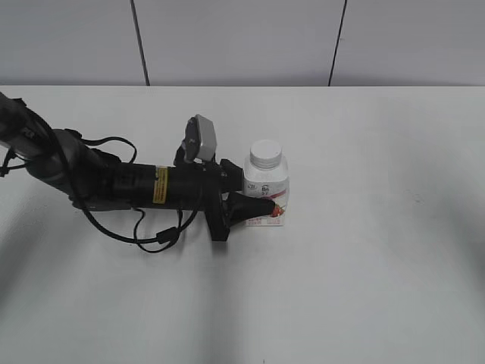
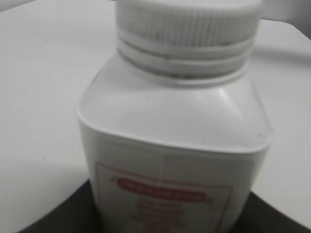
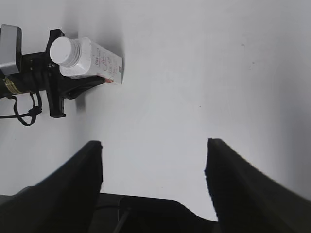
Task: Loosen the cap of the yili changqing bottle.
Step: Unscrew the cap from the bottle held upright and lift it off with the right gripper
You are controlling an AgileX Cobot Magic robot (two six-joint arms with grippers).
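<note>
The yili changqing bottle (image 1: 267, 189) stands upright on the white table, white with a red-pink label. Its white cap (image 1: 266, 153) sits on the neck. My left gripper (image 1: 261, 199) reaches in from the left and is shut on the bottle's lower body. In the left wrist view the bottle (image 2: 170, 141) fills the frame, with the ribbed cap (image 2: 187, 24) at the top and dark fingers at both lower corners. My right gripper (image 3: 153, 150) is open and empty, high above the table; its view shows the bottle (image 3: 92, 60) and cap (image 3: 63, 50) far at the upper left.
The left arm (image 1: 114, 182) with its cables lies low across the left part of the table (image 1: 364, 265). A grey wall runs behind the table's far edge. The right arm is not seen in the exterior view.
</note>
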